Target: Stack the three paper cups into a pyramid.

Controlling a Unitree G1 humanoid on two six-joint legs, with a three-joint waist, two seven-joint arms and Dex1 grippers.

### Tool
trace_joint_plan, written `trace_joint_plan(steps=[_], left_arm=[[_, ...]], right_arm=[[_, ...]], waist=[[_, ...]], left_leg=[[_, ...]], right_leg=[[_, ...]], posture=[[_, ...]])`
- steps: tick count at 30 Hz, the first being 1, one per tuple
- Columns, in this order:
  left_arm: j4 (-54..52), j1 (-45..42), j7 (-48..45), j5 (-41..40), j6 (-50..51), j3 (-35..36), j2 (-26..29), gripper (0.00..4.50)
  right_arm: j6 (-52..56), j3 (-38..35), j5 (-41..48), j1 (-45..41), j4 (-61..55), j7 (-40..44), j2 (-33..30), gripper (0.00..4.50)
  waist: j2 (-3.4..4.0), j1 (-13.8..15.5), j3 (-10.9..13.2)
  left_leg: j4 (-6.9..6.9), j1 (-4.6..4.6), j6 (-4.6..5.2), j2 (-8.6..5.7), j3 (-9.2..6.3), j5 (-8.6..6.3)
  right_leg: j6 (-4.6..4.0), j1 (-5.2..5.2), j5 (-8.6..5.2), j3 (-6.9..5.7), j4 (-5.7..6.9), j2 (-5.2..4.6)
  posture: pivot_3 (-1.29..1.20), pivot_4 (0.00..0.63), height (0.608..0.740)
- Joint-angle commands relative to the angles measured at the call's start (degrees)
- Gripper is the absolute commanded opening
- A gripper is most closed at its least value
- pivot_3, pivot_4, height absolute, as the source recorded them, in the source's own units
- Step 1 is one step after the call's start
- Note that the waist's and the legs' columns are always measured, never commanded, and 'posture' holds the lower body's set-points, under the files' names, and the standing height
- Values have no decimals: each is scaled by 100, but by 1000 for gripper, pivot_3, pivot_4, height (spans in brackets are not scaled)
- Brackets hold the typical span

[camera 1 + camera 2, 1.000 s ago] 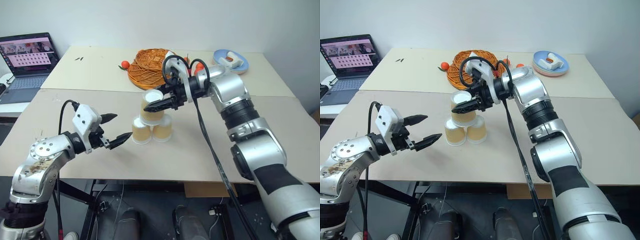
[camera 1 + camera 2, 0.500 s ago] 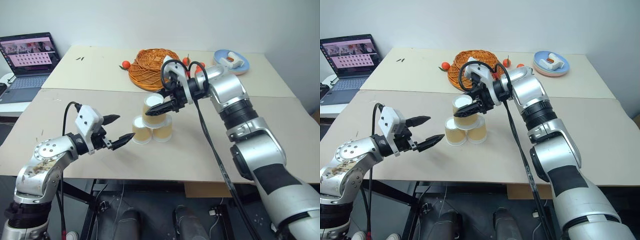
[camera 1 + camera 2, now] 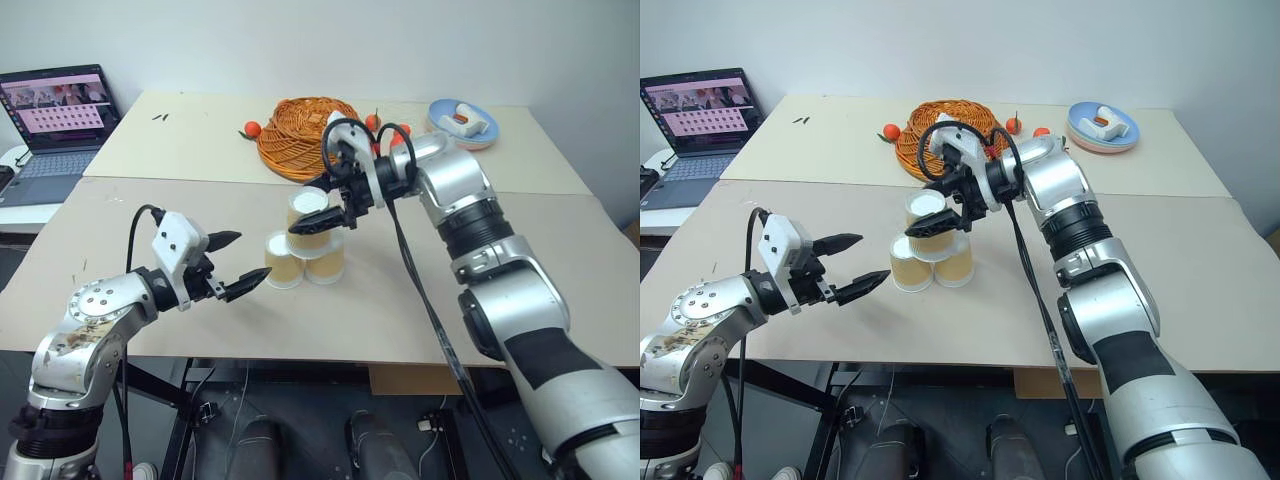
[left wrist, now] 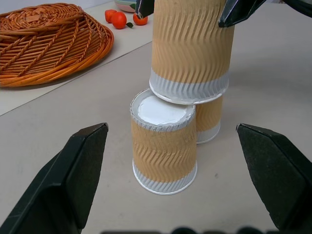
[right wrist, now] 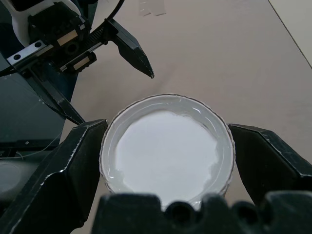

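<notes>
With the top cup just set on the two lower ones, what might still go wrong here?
1. The right pincer is open, yet its fingers still flank the top cup; pulling away crookedly may drag it off.
2. The top cup sits off-centre, overhanging the far bottom cup more than the near bottom cup, so it may tip.
3. The open left pincer hovers close by; a nudge may topple the stack.

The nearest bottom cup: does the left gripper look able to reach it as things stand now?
Probably yes. The left gripper is open and points at the nearest bottom cup, with bare table between them. The right gripper stays higher, around the top cup.
</notes>
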Motion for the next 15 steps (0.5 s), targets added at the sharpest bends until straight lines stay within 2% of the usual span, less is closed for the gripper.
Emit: trace_joint_plan(steps=[1, 4, 5, 9, 12, 15], left_arm=[[-222, -26, 49, -86, 11, 39, -9, 4500], [-213, -38, 51, -86, 17, 32, -15, 4500], [-231, -28, 97, -94, 23, 46, -52, 4500], [-116, -34, 855, -318, 274, 585, -507, 4500], [-13, 40, 1550, -239, 315, 1084, -830, 4500], [94, 103, 2328, 55, 163, 1414, -1176, 4500]], right_arm=[[295, -478, 424, -510, -474, 124, -157, 4485], [547, -697, 656, -716, -631, 138, -251, 4485], [747, -984, 831, -927, -586, -62, -321, 4485], [1547, -2374, 1458, -1394, -249, -1596, -646, 4485], [1192, -2834, 976, -813, -277, -3325, -1101, 4485], [451, -2746, 126, 335, -594, -4684, -1607, 4485]], waist=[[1, 1, 1], [4, 3, 3], [4, 3, 3], [12, 42, 10], [-21, 77, -9], [-53, 85, -29]], left_leg=[[0, 0, 0, 0, 0, 0], [-1, -3, 0, 0, 0, 0], [-2, -2, 0, 0, 0, 0], [1, -12, 0, -3, 0, 0], [1, -13, 0, -2, -9, 0], [0, -6, -1, -6, -9, -1]], right_leg=[[0, -1, 0, 0, 0, 0], [0, -3, 0, -1, -1, 0], [0, -3, -1, -1, -1, 0], [-1, -10, 0, -1, 0, -4], [-2, -2, -2, -11, -5, -5], [-5, 14, -5, -11, -14, -10]], posture=[[0, 150, 671], [0, 150, 671], [0, 150, 671], [0, 150, 671], [0, 150, 671], [0, 150, 671]])
